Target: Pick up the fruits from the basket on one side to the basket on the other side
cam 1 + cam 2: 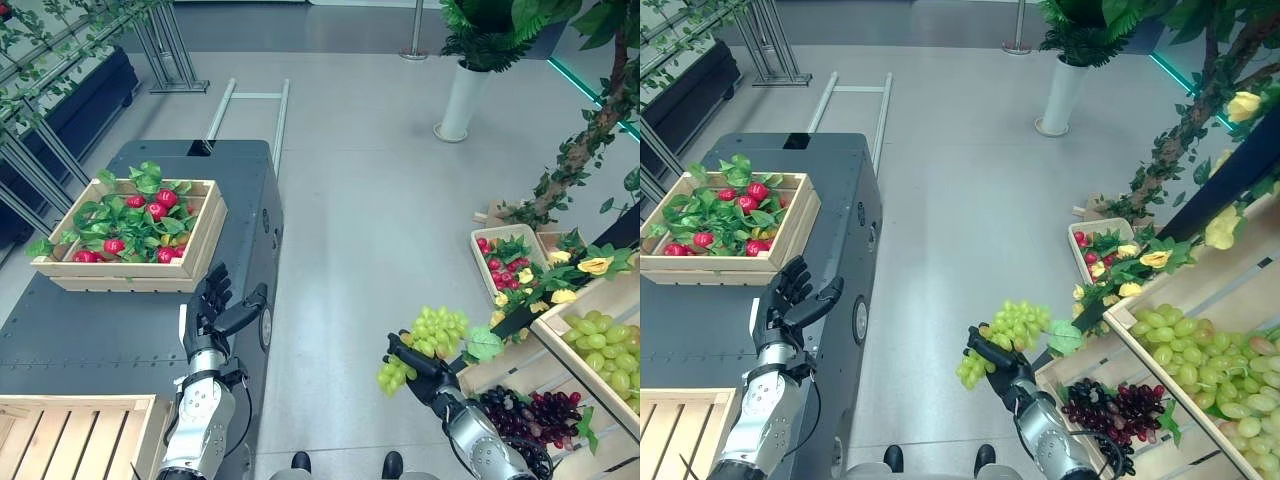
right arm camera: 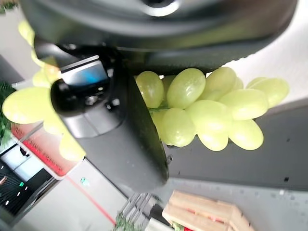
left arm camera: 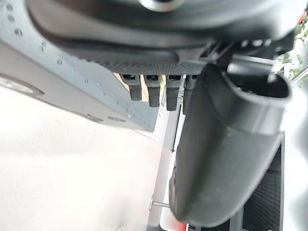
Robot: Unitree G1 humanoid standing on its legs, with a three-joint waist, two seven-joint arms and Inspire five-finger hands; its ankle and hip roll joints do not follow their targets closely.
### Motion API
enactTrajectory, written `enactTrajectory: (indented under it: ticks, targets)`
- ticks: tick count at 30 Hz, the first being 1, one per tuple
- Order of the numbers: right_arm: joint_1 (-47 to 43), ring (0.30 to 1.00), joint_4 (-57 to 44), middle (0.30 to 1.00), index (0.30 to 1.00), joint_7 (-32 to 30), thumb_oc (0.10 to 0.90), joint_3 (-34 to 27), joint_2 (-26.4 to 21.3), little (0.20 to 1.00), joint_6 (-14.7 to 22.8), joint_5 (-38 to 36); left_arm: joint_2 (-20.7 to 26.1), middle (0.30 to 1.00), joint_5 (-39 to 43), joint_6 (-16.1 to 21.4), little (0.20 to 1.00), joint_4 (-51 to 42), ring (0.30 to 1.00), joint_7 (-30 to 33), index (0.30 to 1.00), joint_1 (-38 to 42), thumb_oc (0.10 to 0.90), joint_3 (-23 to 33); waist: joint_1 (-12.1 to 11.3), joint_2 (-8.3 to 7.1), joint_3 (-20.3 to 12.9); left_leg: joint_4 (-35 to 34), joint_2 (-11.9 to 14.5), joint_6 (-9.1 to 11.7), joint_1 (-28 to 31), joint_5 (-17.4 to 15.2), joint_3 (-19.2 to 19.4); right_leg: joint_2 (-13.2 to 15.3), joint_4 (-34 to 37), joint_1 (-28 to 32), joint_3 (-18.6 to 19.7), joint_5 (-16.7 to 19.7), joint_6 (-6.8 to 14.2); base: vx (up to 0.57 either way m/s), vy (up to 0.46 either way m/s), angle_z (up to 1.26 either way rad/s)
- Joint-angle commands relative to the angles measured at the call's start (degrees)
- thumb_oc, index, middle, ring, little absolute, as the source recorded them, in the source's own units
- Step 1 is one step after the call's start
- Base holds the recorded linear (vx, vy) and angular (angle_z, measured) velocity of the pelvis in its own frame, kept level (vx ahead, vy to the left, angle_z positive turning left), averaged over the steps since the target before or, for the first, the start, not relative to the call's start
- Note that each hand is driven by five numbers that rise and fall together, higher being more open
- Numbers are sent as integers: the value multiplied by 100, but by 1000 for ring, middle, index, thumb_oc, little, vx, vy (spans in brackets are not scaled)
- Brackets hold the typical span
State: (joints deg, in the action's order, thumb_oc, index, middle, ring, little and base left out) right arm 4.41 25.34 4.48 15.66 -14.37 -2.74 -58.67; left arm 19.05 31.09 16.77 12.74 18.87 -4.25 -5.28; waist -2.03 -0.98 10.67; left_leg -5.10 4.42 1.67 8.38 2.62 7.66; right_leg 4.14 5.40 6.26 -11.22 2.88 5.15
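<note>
The right hand [image 1: 1002, 368] has its fingers clamped on a bunch of green grapes [image 1: 1002, 328], lifted clear of the stand at the right and hanging over the open floor [image 1: 960, 200] between the stand and the dark tabletop [image 1: 120, 330]. In the right wrist view the grapes [image 2: 207, 113] sit tight against the palm with the thumb [image 2: 110, 125] across them, a hold that looks secure enough for carrying.

The bunch seems to come from the slanted crate of green grapes [image 1: 1200, 350] at the far right of the stand; a lower crate holds dark grapes [image 1: 1110, 408], and a small tray further off holds red fruit [image 1: 1087, 245] among leaves and yellow flowers.

The left hand [image 1: 210, 310] is raised over the tabletop with its fingers apart and straight, holding nothing, perhaps ready to take the bunch or simply kept out of the way.

On the tabletop two crates stand as likely targets: a far one [image 1: 205, 245] lined with leaves and red fruit, and a bare slatted one [image 1: 70, 435] at the near left corner. The carry is about halfway; the grapes have yet to cross to the left.
</note>
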Motion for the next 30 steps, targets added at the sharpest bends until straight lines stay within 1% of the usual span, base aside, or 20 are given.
enactTrajectory:
  ticks: [1, 2, 3, 5, 6, 7, 8, 9, 10, 11, 12, 14, 17, 19, 20, 23, 25, 27, 28, 30]
  targets:
    - [-511, 300, -307, 300, 300, 637, 400, -24, 294, 300, -193, 235, 119, 900, -315, 509, 900, -476, 900, 43, 900, 302, 800, 88, -73, -102, -440, 702, -574, -218, -452, -488, -355, -28, -40, 101, 128, -147, -436, -62, 6, -3]
    - [-511, 300, -304, 300, 300, 642, 400, -20, 289, 300, -200, 240, 118, 900, -315, 502, 900, -484, 900, 48, 900, 301, 800, 86, -75, -108, -439, 766, -579, -215, -485, -513, -367, -25, -40, 96, 134, -143, -437, -151, 52, -12]
    - [-554, 300, -209, 300, 300, 811, 400, 92, 226, 300, -388, 303, 102, 900, -241, 473, 900, -546, 900, 185, 900, 259, 800, 76, -188, -179, -342, 1879, -820, -218, -892, -676, -879, 21, -40, 23, 434, -27, -457, -121, 75, -29]
    - [-608, 300, -147, 300, 300, 973, 400, 167, 185, 300, -603, 404, 85, 900, -299, 498, 900, -562, 900, 236, 900, 238, 800, 77, -232, -179, -310, 2015, -918, -267, -1008, -732, -1128, 20, -40, -31, 616, 28, -445, -130, 158, -56]
    - [-642, 300, -104, 300, 300, 1092, 400, 241, 172, 300, -728, 480, 81, 900, -325, 540, 900, -573, 900, 226, 900, 232, 800, 67, -270, -148, -296, 1693, -959, -319, -930, -753, -1324, -2, -40, -50, 741, 69, -426, -123, 325, -75]
    - [-665, 300, -21, 300, 300, 1330, 400, 362, 171, 300, -844, 561, 127, 900, -329, 598, 900, -462, 900, 285, 900, 290, 800, 11, -225, -15, -363, 797, -937, -407, -600, -547, -1395, -87, -40, -114, 831, 46, -408, -80, 254, -79]
    - [-665, 300, -21, 300, 300, 1331, 400, 361, 171, 300, -844, 562, 127, 900, -329, 599, 900, -461, 900, 285, 900, 291, 800, 10, -228, -14, -360, 780, -935, -407, -588, -539, -1393, -88, -40, -111, 834, 46, -408, -80, 281, -69]
    - [-644, 300, -73, 300, 300, 1259, 400, 373, 174, 300, -972, 611, 136, 900, -187, 495, 900, -371, 900, 225, 900, 395, 800, -61, -164, 18, -400, 661, -926, -422, -551, -485, -1314, -70, -40, -150, 834, 104, -351, -86, 205, -79]
    - [-601, 300, -269, 300, 300, 1467, 400, 453, 148, 300, -1062, 688, 170, 900, -389, 535, 900, -448, 900, 309, 900, 500, 800, -120, -137, 4, -405, 585, -978, -461, -528, -467, -1369, -23, -40, -256, 866, 196, -248, -96, 222, -68]
    - [-592, 300, -303, 300, 300, 1502, 400, 467, 136, 300, -1073, 705, 182, 900, -439, 553, 900, -468, 900, 332, 900, 502, 800, -120, -133, 4, -400, 566, -984, -472, -519, -470, -1364, -17, -40, -290, 884, 218, -229, -115, 210, -44]
    - [-547, 300, -400, 300, 300, 1725, 400, 528, 69, 300, -1082, 1116, 227, 900, -385, 625, 900, -479, 900, 320, 900, 512, 800, -98, -96, 6, -363, 462, -995, -509, -468, -486, -1289, 13, -40, -485, 942, 346, -138, -97, 154, -18]
    - [-491, 300, -503, 300, 300, 1838, 400, 592, 5, 300, -1107, 1180, 239, 900, -355, 622, 900, -471, 900, 317, 900, 510, 800, -91, -70, 8, -332, 385, -1019, -529, -437, -487, -1257, 21, -40, -618, 978, 443, -75, -90, 129, -12]
    - [-417, 300, -828, 300, 300, 2150, 400, 626, -66, 300, -1242, 1090, 266, 900, -417, 558, 900, -412, 900, 394, 900, 457, 800, -83, -58, -25, -278, 176, -997, -552, -330, -443, -1037, 63, -40, -762, 671, 574, 39, -78, 83, -19]
    - [-362, 300, -1126, 300, 300, 2165, 400, 697, -90, 300, -1315, 1071, 286, 900, -403, 577, 900, -390, 900, 503, 900, 393, 800, -23, -71, -8, -279, 66, -921, -545, -271, -385, -843, 61, -346, -843, 410, 463, 55, -100, 45, -50]
    - [-355, 300, -1213, 300, 300, 2214, 400, 703, -86, 300, -1327, 1057, 303, 900, -370, 575, 900, -412, 900, 555, 900, 388, 800, 40, -82, 16, -273, 55, -871, -574, -277, -368, -726, 108, -769, -886, 268, 339, 30, -129, 43, -68]
    - [-352, 300, -1242, 300, 300, 2229, 400, 766, -43, 300, -1269, 1086, 310, 900, -263, 629, 900, -394, 900, 662, 900, 447, 800, 113, -105, 59, -310, 186, -794, -679, -416, -303, -602, 201, -1907, -857, 108, -80, -131, -128, -2, -75]
    - [-347, 300, -1219, 300, 300, 2190, 400, 803, -38, 300, -1228, 1059, 299, 900, -238, 653, 900, -388, 900, 697, 900, 455, 800, 150, -167, 3, -358, 440, -792, -715, -564, -381, -562, 279, -2106, -686, 45, -241, -212, -88, -109, -30]
    - [-361, 300, -1183, 300, 300, 2182, 400, 829, -43, 300, -1197, 1071, 303, 900, -277, 668, 900, -386, 900, 723, 900, 466, 800, 155, -216, -60, -373, 639, -799, -715, -672, -442, -512, 294, -1979, -478, 18, -335, -234, -81, -215, -17]
    - [-406, 300, -1114, 300, 300, 2177, 400, 875, -32, 300, -1099, 1132, 321, 900, -278, 567, 900, -431, 900, 731, 900, 499, 800, 130, -325, -176, -368, 1033, -788, -642, -893, -564, -422, 287, -1365, -5, -76, -583, -261, -84, -287, -19]
    - [-455, 300, -1046, 300, 300, 2186, 400, 897, -27, 300, -1033, 1261, 315, 900, -242, 421, 900, -470, 900, 764, 900, 511, 800, 110, -400, -222, -372, 1196, -752, -543, -1024, -603, -315, 281, -959, 203, -208, -599, -274, -107, -297, -42]
